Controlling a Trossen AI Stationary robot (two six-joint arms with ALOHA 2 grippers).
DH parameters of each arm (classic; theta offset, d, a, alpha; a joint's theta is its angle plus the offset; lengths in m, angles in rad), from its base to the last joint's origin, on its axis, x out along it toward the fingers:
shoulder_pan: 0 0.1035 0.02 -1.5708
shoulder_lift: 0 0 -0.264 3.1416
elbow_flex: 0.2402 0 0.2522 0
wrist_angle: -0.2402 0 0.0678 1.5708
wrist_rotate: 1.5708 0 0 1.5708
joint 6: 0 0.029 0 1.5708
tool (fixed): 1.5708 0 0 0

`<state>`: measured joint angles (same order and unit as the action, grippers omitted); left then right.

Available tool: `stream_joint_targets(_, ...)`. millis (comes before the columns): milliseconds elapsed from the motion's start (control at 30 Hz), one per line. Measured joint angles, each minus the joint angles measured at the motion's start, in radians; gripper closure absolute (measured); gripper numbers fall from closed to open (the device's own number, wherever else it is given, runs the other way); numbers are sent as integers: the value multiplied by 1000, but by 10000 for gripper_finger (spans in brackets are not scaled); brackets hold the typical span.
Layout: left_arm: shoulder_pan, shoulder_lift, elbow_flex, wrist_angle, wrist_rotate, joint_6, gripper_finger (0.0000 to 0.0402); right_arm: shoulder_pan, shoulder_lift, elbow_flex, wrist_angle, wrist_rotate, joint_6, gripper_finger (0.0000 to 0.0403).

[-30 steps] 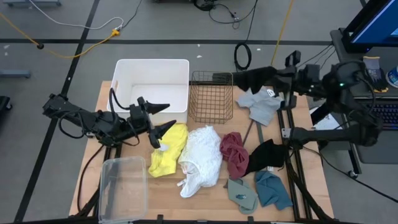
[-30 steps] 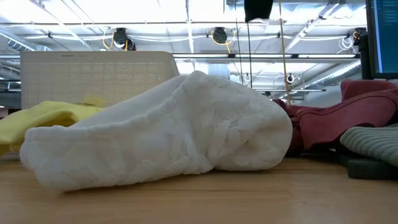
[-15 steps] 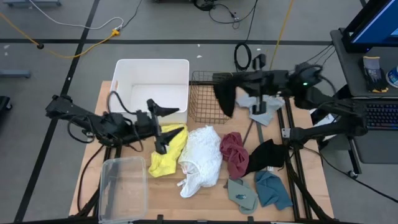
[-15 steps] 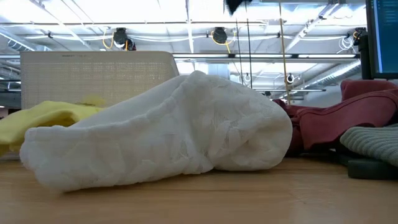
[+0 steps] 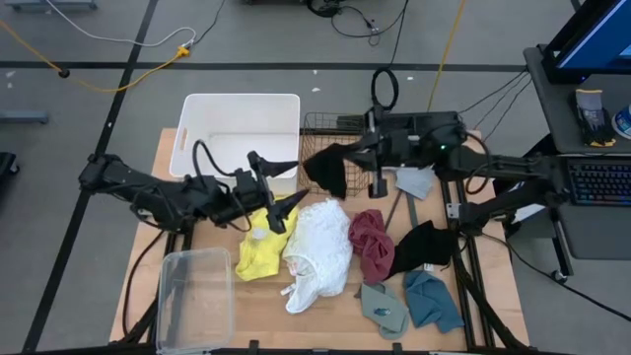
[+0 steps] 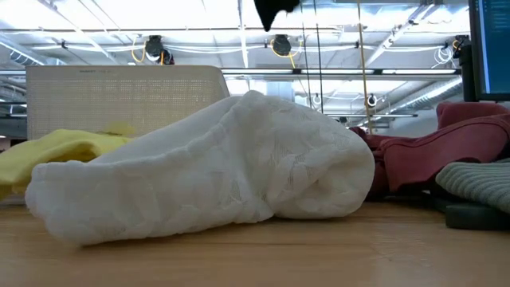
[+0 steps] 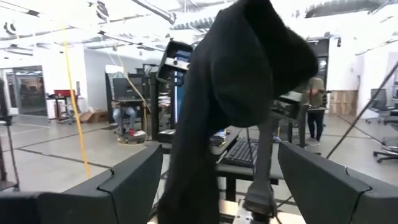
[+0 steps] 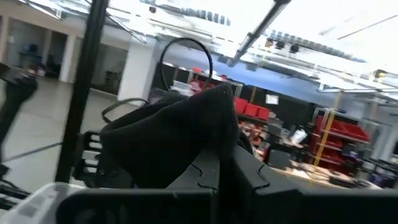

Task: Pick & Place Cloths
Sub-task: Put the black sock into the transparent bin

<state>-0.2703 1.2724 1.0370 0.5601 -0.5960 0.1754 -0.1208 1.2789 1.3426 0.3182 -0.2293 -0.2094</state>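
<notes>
- The wooden counter (image 5: 266, 306) stands on grey floor crossed by cables, under bright ceiling lights
- On it lie the yellow cloth (image 5: 262, 247), white cloth (image 5: 320, 251) and maroon cloth (image 5: 371, 245)
- The right pincer (image 5: 361, 154), clamped, dangles the black cloth (image 5: 328, 170) over the wire basket (image 5: 333, 138)
- The left pincer (image 5: 288, 181) gapes wide, holding nothing, above the yellow cloth beside the white bin (image 5: 240, 123)

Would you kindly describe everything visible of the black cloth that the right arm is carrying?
The black cloth is soft, matte fabric, bunched at the top where the right gripper is shut on it, its loose end hanging limp. It hangs in the air above the wire basket, touching nothing else, with the open left gripper nearby.
</notes>
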Motion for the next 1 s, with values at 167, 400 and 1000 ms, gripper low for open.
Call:
stream_joint_targets(167,28,-1,0,4,56,-20,77,25,37,0,2,52,-36,403)
stream_joint_targets(400,64,-1,0,12,124,-39,78,54,94,0,8,154,-105,403)
stream_joint_targets(1000,144,-1,0,-71,268,-109,139,110,180,0,67,203,-171,403)
